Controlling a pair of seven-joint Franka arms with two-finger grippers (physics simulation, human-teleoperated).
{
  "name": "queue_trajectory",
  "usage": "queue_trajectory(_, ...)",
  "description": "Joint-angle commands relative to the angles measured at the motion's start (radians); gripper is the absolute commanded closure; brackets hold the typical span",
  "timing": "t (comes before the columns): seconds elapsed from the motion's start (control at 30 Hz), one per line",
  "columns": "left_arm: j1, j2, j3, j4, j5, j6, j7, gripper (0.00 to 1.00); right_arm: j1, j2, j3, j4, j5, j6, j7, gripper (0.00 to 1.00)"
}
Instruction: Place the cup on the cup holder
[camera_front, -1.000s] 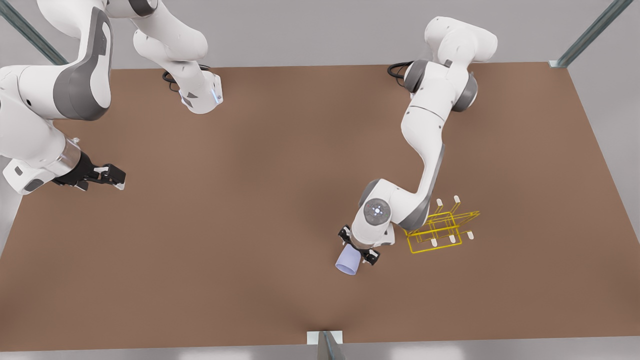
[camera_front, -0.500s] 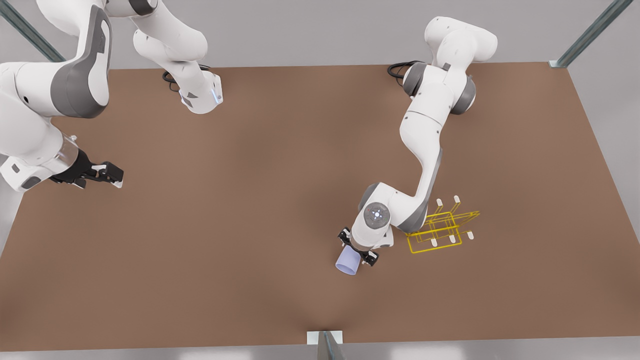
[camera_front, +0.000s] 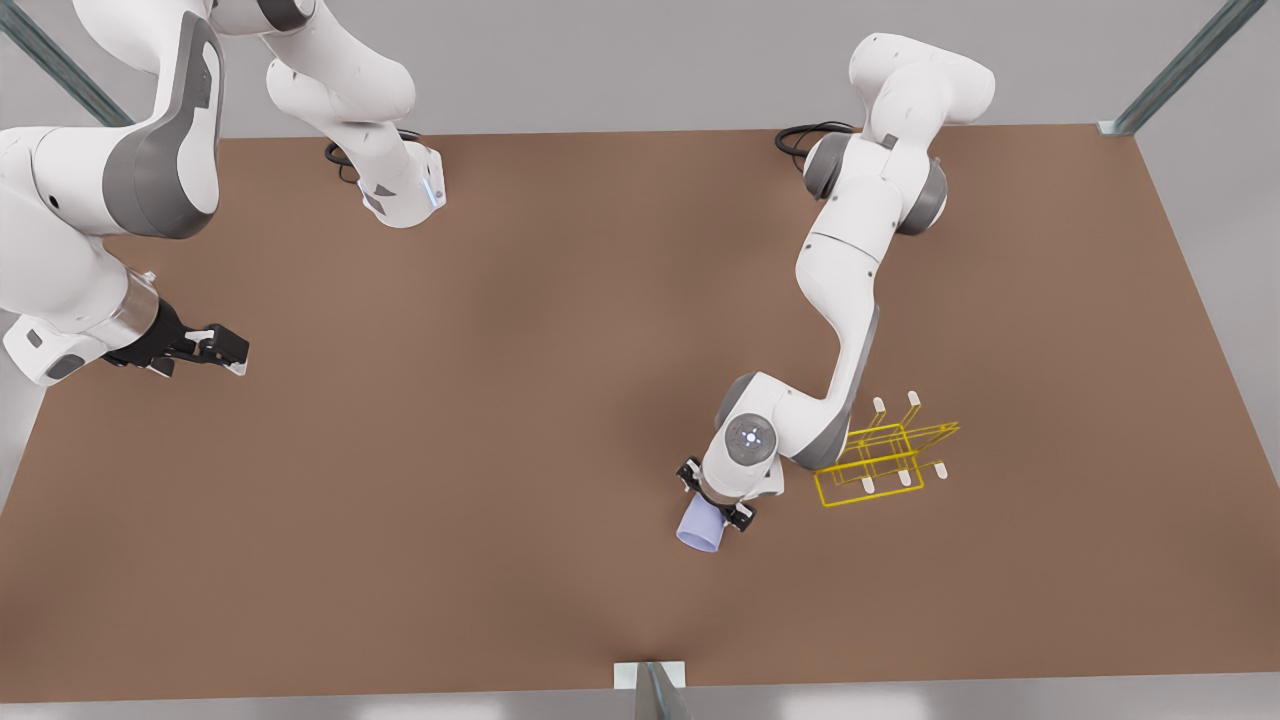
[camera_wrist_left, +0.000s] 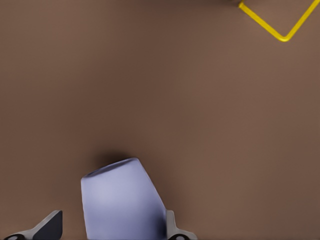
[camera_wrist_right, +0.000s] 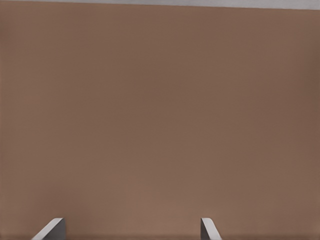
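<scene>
The pale lavender-blue cup (camera_front: 700, 528) lies on the brown table, its wide end pointing away from the wrist. My left gripper (camera_front: 715, 495) is open around it, and in the left wrist view the cup (camera_wrist_left: 122, 200) sits between that gripper's (camera_wrist_left: 112, 229) two fingertips with a shadow beneath its far end. The yellow wire cup holder (camera_front: 885, 455) stands on the table just to the front view's right of this gripper. A corner of the holder's wire (camera_wrist_left: 272, 30) shows in the left wrist view. My right gripper (camera_front: 235, 352) waits open at the front view's far left, with bare table between its fingers (camera_wrist_right: 130, 229).
The brown table (camera_front: 500, 400) spreads wide between the two arms. The arm bases (camera_front: 400, 195) stand along the far edge. A metal post (camera_front: 650, 690) rises at the middle of the near edge, and frame bars cross the upper corners.
The left arm's elbow swung slightly, and the wrist with the cup shifted a little toward the near edge. The right gripper drifted slightly at the far left.
</scene>
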Motion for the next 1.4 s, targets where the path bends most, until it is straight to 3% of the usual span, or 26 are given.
queue_trajectory(0.0, 0.001, -0.001, 0.001, 0.001, -0.002, 0.01, -0.913, 0.0, 0.0, 0.0, 0.0, 0.0, 0.001, -0.001, 0.001, 0.0)
queue_trajectory(0.47, 0.008, 0.036, 0.002, 0.001, 0.0, 0.021, -0.948, 0.0, 0.0, 0.001, 0.0, -0.001, 0.001, -0.001, 0.001, 0.0)
queue_trajectory(0.57, 0.006, 0.034, 0.002, 0.004, 0.0, 0.019, -0.942, 0.18, -0.001, 0.001, -0.001, -0.001, 0.001, -0.001, 0.001, 0.0)
queue_trajectory(0.77, 0.006, 0.005, 0.002, 0.007, 0.004, 0.005, -0.932, 0.18, -0.003, 0.003, -0.001, -0.001, 0.001, 0.004, -0.001, 0.0)
queue_trajectory(1.07, 0.017, 0.014, 0.004, 0.002, 0.009, 0.025, -0.93, 0.08, -0.001, 0.004, -0.001, 0.0, -0.004, 0.005, 0.002, 0.0)
queue_trajectory(1.37, 0.012, 0.03, 0.002, 0.005, 0.011, 0.163, -0.747, 0.04, 0.0, 0.006, 0.0, 0.003, -0.001, 0.01, 0.002, 0.0)
